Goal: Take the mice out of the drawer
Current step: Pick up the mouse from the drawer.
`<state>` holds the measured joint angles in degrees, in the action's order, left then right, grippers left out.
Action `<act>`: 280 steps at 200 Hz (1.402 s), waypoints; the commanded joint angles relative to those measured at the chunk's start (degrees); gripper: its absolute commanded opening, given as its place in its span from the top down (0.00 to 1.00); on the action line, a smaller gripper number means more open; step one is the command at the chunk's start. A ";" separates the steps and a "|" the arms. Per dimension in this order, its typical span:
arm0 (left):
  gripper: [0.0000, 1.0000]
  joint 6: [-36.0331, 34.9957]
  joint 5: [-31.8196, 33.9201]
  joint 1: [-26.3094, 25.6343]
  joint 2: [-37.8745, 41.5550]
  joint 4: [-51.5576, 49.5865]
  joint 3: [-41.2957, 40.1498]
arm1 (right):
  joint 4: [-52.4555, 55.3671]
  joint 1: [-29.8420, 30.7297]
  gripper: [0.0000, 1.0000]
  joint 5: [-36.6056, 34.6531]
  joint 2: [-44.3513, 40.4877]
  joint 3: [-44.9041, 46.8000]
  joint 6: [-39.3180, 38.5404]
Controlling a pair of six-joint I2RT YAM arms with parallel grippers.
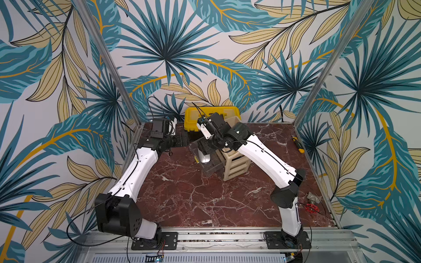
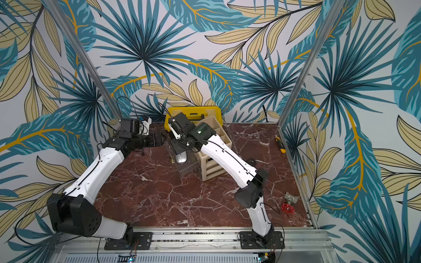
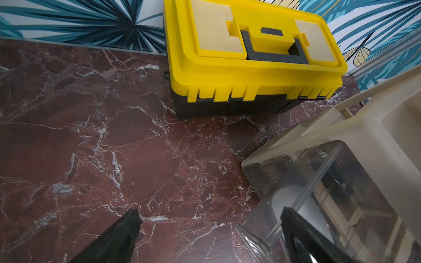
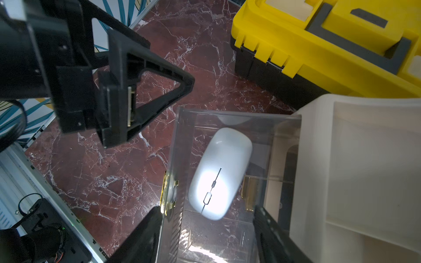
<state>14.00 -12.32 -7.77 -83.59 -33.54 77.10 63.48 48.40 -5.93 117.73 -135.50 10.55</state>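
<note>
We centre the right fingers (image 4: pixel 141 239), open and empty like the left fingers (image 3: pixel 114 239): one seems outside the drawer (image 4: pixel 250 118) holding the silver mouse (image 4: pixel 221 173).

Walls (image 1: pixel 164 45) close the desk (image 1: pixel 182 200) in on its far, left and right sides, papered with big tropical leaves in teal, sand and mustard on a pale ground. Slim aluminium posts (image 1: pixel 107 59) rise from the two far corners. The desk top is dark red marble with white veins. A grooved aluminium rail (image 1: pixel 216 236) runs along the near edge. The light is even and soft.
</note>
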 commanded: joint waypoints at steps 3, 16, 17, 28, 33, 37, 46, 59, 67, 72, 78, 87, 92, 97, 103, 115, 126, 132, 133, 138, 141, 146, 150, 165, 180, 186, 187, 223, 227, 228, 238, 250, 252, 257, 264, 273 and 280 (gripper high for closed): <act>0.00 1.10 -2.00 0.39 0.77 2.63 -1.54 | -1.85 0.37 0.34 -0.98 2.66 1.34 2.63; 0.00 1.35 -1.92 0.41 0.01 2.76 -1.67 | -1.56 0.52 0.34 -2.73 3.68 1.21 3.37; 0.00 1.36 -1.88 0.44 -0.04 2.85 -1.72 | -1.54 0.49 0.34 -2.88 3.75 1.21 3.40; 0.00 2.10 -1.84 0.43 -0.48 4.61 -3.15 | -1.38 0.49 0.33 -3.94 4.55 1.27 3.82; 0.00 2.41 -1.85 0.38 -0.62 5.76 -3.84 | -1.41 0.53 0.33 -4.35 4.88 1.29 4.10; 0.00 2.69 -1.81 0.39 -0.83 6.52 -4.38 | -1.48 0.50 0.33 -4.40 5.11 1.29 4.36; 0.00 2.99 -1.86 0.39 -1.29 7.78 -5.20 | -1.74 0.48 0.32 -4.43 5.72 1.29 4.74; 0.00 3.36 -2.00 0.42 -1.92 8.98 -5.89 | -2.44 0.49 0.31 -5.30 6.36 1.72 5.42; 0.00 3.54 -2.45 0.39 -2.35 9.27 -5.89 | -2.67 0.48 0.31 -5.72 6.76 1.78 5.56; 0.00 3.53 -2.81 0.40 -2.51 9.36 -5.84 | -2.82 0.48 0.30 -5.92 7.05 1.73 5.84; 0.00 3.60 -3.16 0.39 -2.68 9.29 -5.69 | -2.90 0.51 0.30 -5.82 7.45 1.60 5.91; 0.00 3.71 -3.21 0.39 -2.76 9.28 -5.60 | -3.08 0.54 0.30 -5.82 7.97 1.38 6.41; 0.00 3.61 -3.28 0.43 -2.73 9.30 -5.59 | -3.13 0.49 0.30 -5.83 8.23 1.36 6.69; 0.00 3.62 -3.33 0.36 -2.65 9.35 -5.58 | -3.23 0.53 0.30 -5.96 8.45 1.34 7.02; 0.00 3.66 -3.36 0.39 -2.68 9.40 -5.73 | -3.21 0.48 0.30 -6.09 8.67 1.38 7.40; 0.00 3.58 -3.69 0.40 -2.79 9.54 -5.79 | -3.18 0.49 0.29 -6.37 9.25 1.21 7.88; 0.00 3.63 -4.03 0.39 -2.94 9.45 -5.81 | -3.11 0.47 0.28 -6.65 9.61 1.20 8.32; 0.00 3.63 -4.11 0.38 -3.11 9.45 -5.86 | -3.01 0.48 0.28 -6.76 9.77 1.19 8.49; 0.00 3.65 -4.12 0.39 -3.13 9.46 -5.88 | -3.01 0.52 0.28 -6.79 9.83 1.20 8.47; 0.00 3.67 -4.22 0.39 -3.20 9.46 -5.96 | -2.81 0.49 0.28 -6.97 9.88 1.20 8.65; 0.00 3.67 -4.26 0.39 -3.26 9.46 -5.95 | -2.70 0.52 0.28 -7.05 9.88 1.19 8.64; 0.00 3.81 -4.20 0.39 -3.38 9.34 -5.87 | -2.54 0.47 0.28 -7.25 9.97 1.19 8.67; 0.00 3.93 -4.12 0.39 -3.39 9.14 -5.78 | -2.48 0.50 0.28 -7.52 10.04 1.15 8.77; 0.00 4.10 -4.59 0.39 -3.34 9.49 -6.03 | -1.63 0.42 0.27 -8.04 10.29 1.15 9.08; 0.00 4.15 -5.11 0.38 -3.62 9.50 -5.84 | -0.79 0.55 0.27 -8.88 10.43 1.16 9.72; 0.00 4.19 -5.09 0.39 -3.71 9.45 -5.69 | -0.59 0.52 0.27 -9.10 10.41 1.34 10.01; 0.00 4.19 -5.09 0.39 -3.74 9.45 -5.71 | -0.57 0.53 0.27 -9.14 10.46 1.41 10.06; 0.00 4.64 -6.80 0.39 -4.60 9.98 -5.61 | 0.58 0.48 0.27 -8.50 11.26 0.57 11.73; 0.00 4.78 -7.00 0.38 -4.74 9.91 -5.57 | 0.93 0.55 0.27 -8.48 11.60 0.22 11.74; 0.00 4.75 -7.01 0.38 -4.78 9.86 -5.56 | 0.98 0.55 0.27 -8.48 11.66 0.14 11.80; 0.00 4.87 -7.21 0.37 -4.91 9.72 -5.55 | 1.79 0.45 0.27 -8.36 12.37 -0.43 11.89; 0.00 4.97 -7.52 0.39 -4.92 10.05 -5.78 | 2.23 0.47 0.27 -8.43 12.93 -0.64 11.99; 0.00 5.00 -7.54 0.39 -4.91 10.07 -5.88 | 2.32 0.51 0.27 -8.47 13.02 -0.64 12.03; 0.00 5.06 -7.59 0.43 -4.92 10.16 -5.94 | 2.31 0.47 0.27 -8.52 13.09 -0.56 12.20; 0.00 5.03 -7.64 0.38 -4.91 10.16 -5.86 | 2.31 0.46 0.27 -8.48 13.22 -0.55 12.25; 0.00 4.99 -7.81 0.39 -4.85 10.07 -5.90 | 2.31 0.40 0.28 -8.55 13.40 -0.57 12.23; 0.00 4.94 -7.70 0.38 -4.77 10.07 -5.87 | 2.32 0.43 0.28 -8.76 13.51 -0.58 12.22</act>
<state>18.72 -19.05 -7.77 -88.40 -24.82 72.73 63.02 48.53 -13.72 129.67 -135.68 21.71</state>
